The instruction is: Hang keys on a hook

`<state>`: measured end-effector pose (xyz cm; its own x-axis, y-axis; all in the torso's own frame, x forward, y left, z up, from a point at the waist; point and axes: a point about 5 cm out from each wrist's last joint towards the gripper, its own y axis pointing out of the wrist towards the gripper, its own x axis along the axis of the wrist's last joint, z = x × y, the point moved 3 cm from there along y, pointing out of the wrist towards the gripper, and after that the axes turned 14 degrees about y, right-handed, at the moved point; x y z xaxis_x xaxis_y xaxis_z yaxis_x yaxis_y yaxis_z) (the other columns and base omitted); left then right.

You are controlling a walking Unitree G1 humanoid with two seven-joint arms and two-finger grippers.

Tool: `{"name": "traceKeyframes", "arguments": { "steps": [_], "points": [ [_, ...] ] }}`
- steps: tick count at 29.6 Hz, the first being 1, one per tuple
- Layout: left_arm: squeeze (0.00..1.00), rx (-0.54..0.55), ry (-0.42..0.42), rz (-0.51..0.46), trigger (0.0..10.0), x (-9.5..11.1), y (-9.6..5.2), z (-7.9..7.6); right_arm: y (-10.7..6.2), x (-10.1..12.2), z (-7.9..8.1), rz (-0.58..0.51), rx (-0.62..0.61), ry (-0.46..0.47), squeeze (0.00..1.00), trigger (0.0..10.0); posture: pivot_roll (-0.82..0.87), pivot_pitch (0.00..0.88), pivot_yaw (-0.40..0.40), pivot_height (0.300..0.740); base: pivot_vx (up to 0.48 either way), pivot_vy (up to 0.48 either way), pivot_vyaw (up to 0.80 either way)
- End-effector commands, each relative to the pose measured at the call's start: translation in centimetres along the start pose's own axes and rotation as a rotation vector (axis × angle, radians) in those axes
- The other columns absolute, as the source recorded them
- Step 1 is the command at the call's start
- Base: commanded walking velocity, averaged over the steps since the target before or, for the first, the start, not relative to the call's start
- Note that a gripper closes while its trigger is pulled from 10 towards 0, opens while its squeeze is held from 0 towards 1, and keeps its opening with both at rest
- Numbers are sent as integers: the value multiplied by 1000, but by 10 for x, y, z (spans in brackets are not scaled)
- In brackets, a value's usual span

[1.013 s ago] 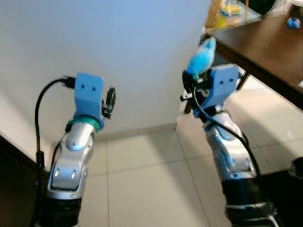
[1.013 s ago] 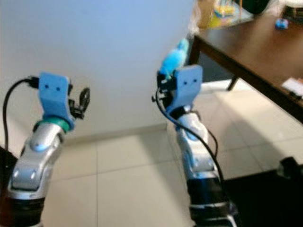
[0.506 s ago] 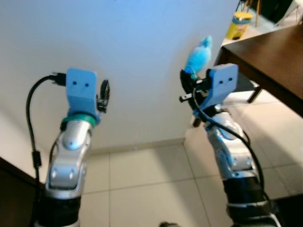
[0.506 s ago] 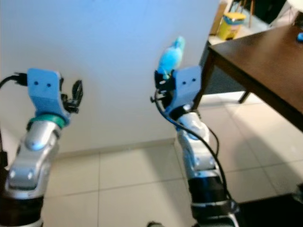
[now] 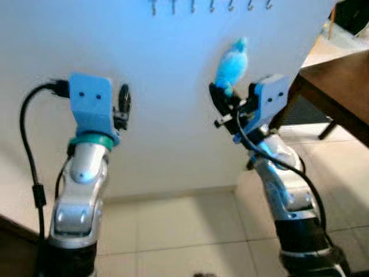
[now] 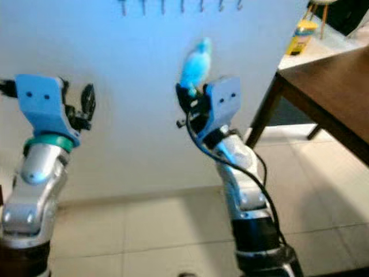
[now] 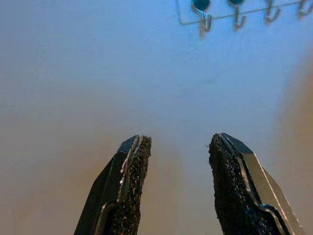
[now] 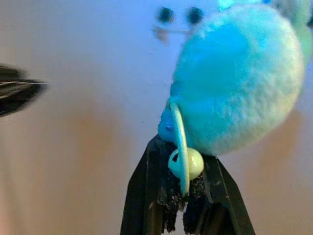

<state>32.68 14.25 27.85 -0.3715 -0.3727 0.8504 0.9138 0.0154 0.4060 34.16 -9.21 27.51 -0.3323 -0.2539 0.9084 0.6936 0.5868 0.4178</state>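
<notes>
Keys are not plainly visible as such; what shows is a fluffy blue pompom keychain [image 5: 232, 61] with a pale ring [image 8: 180, 147] and a small round bead [image 8: 187, 163], pinched in the right gripper [image 5: 222, 99], whose two black fingers are closed on the ring end. The pompom stands up above the fingertips, in front of the white wall [image 5: 167, 133]. The right arm is raised, its blue wrist housing [image 5: 267, 98] tilted toward the wall, with a black cable running down along the silver forearm.

Along the top edge of the wall hangs a row of small metal hooks [image 5: 211, 6], above both grippers and well above the pompom. In the left wrist view the hooks are fixed to a clear flat strip [image 7: 230, 14], and two of them carry dark round caps. In the right wrist view the hooks appear only as blurred dark dots beside the pompom.

The left gripper [image 5: 123, 103] is held up near the wall at about the same height as the right one, its fingers [image 7: 128, 186] spread apart with nothing between them.

A dark wooden table [image 5: 340, 86] stands to the robot's right, its near corner close to the wall's edge. Pale floor tiles [image 5: 184, 231] run below, meeting the wall at a light skirting.
</notes>
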Motion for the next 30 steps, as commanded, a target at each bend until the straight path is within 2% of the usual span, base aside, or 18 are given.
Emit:
{"name": "traceKeyframes", "arguments": {
  "steps": [1, 5, 9, 16, 20, 21, 22, 24, 28, 29, 30],
  "points": [
    [0, 37, 16, 22, 10000, -6, -4, 10, 6, 5, 18, -20, 87, 15, 0, 10000, -57, 71, 73, 740, 465, 0, 0],
    [0, 33, -1, 19, 10000, -5, -8, 11, 10, 16, 19, -55, 94, -3, 0, 10000, -57, 70, 74, 740, 422, 0, 0],
    [0, -5, -6, 6, 10000, -4, -17, 11, 16, 34, 24, -104, 129, -28, 0, 10000, -56, 72, 71, 740, 0, 0, 0],
    [0, -40, -2, 7, 10000, -3, -23, 7, 21, 45, 24, -136, 132, -42, 0, 10000, -52, 73, 67, 740, 0, 0, 0],
    [0, -51, -21, 5, 10000, 0, -25, 4, 27, 52, 20, -150, 108, -105, 0, 10000, -48, 74, 66, 740, 0, 0, 0],
    [0, -57, -34, 3, 10000, 2, -26, 1, 29, 54, 19, -152, 102, -153, 0, 10000, -47, 74, 66, 740, 0, 0, 0],
    [0, -57, -34, 3, 10000, 2, -26, 1, 29, 54, 19, -152, 102, -153, 0, 10000, -47, 74, 66, 740, 0, 0, 0],
    [0, -73, -63, -1, 10000, 6, -26, -7, 36, 54, 19, -145, 118, -265, 0, 10000, -48, 75, 68, 740, 0, 0, 0],
    [0, -78, -71, -2, 10000, 7, -26, -10, 38, 54, 19, -143, 127, -299, 0, 10000, -47, 76, 69, 740, 0, 0, 0],
    [0, -83, -77, -2, 10000, 7, -26, -12, 41, 53, 20, -138, 136, -365, 0, 10000, -49, 76, 71, 740, 0, 0, 0],
    [0, -90, -87, 3, 10000, 8, -25, -14, 48, 50, 16, -105, 106, -525, 0, 10000, -47, 79, 75, 740, 0, 0, 0]
  ]
}}
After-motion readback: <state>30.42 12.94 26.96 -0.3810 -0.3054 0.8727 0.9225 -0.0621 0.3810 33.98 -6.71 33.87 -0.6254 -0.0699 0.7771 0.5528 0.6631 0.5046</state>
